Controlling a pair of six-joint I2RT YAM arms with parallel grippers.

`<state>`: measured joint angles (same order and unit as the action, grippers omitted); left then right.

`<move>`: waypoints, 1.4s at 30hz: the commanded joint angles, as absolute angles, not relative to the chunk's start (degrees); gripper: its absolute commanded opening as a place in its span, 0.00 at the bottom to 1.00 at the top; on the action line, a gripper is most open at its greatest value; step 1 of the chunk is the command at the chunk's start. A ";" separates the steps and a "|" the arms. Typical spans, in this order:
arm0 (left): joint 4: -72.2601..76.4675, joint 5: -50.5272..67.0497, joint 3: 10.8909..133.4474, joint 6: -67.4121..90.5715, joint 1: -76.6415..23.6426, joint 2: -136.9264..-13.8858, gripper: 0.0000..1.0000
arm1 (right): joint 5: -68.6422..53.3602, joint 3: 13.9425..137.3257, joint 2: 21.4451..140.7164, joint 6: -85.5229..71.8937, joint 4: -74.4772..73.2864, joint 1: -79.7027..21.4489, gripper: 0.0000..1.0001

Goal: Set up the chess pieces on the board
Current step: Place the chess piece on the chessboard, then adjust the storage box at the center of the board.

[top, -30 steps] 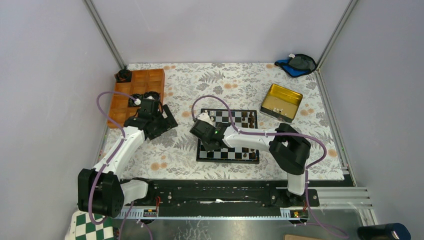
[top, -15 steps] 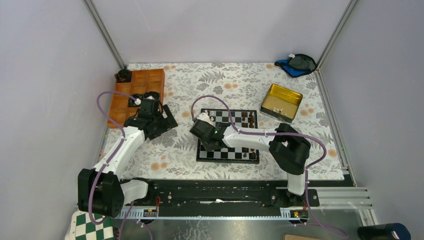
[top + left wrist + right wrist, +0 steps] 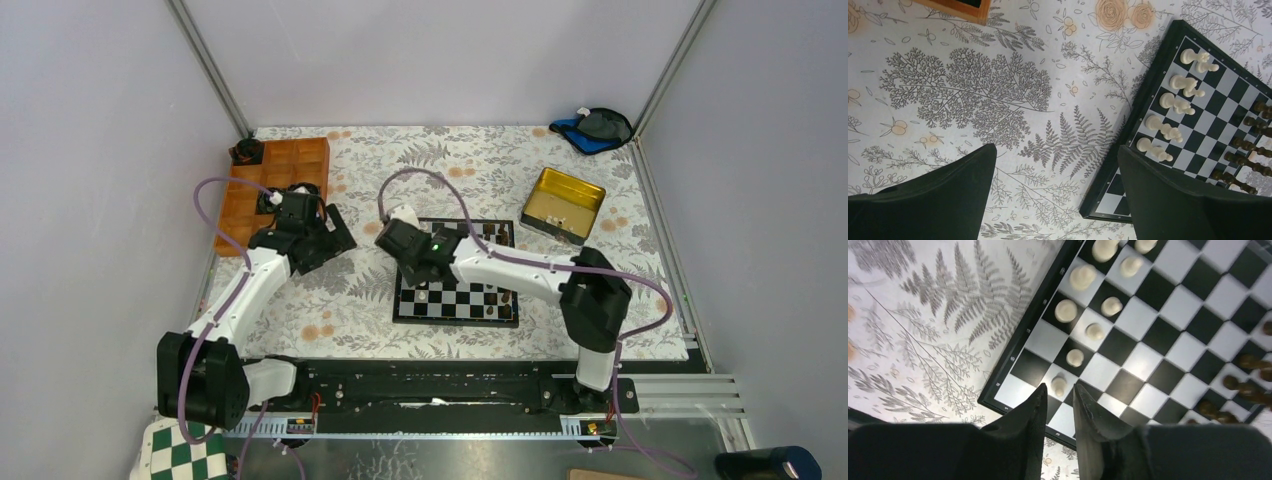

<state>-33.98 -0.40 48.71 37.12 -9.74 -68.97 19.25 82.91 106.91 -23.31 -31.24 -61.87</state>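
The board [image 3: 478,300] lies mid-table on the floral cloth. My right gripper [image 3: 1059,388] hovers over its left side, its jaws a little apart and holding nothing. A cream pawn [image 3: 1059,385] stands on a pale square just beyond the fingertips. More cream chess pieces [image 3: 1075,357] stand in two rows up the left side. Dark brown pieces [image 3: 1248,362] line the opposite side. My left gripper [image 3: 1055,149] hangs wide open and empty over the cloth left of the board [image 3: 1128,135]. Its view shows a row of cream pieces [image 3: 1168,104].
An orange wooden compartment tray [image 3: 255,185] sits at the far left behind the left gripper [image 3: 335,235]. A gold tin [image 3: 563,205] stands right of the board, and a blue and black cloth item [image 3: 597,128] lies in the far right corner.
My right gripper went from shut to open, leaving the cream pawn standing on the board, and it drew back toward the board's far-left. The left arm shifted slightly.
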 commanded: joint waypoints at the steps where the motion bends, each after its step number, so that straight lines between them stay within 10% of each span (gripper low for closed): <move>1: -31.75 -0.95 51.13 36.62 -10.11 -70.35 0.99 | 25.51 90.41 99.98 -21.60 -35.41 -56.53 0.34; 22: -30.96 -0.94 54.66 36.85 -10.11 -79.39 0.99 | 29.74 90.25 106.61 -20.99 -29.53 -8.76 0.48; 42: -30.78 -1.63 54.84 36.74 -10.11 -81.96 0.99 | 27.81 97.23 118.41 -23.88 -32.89 4.96 0.49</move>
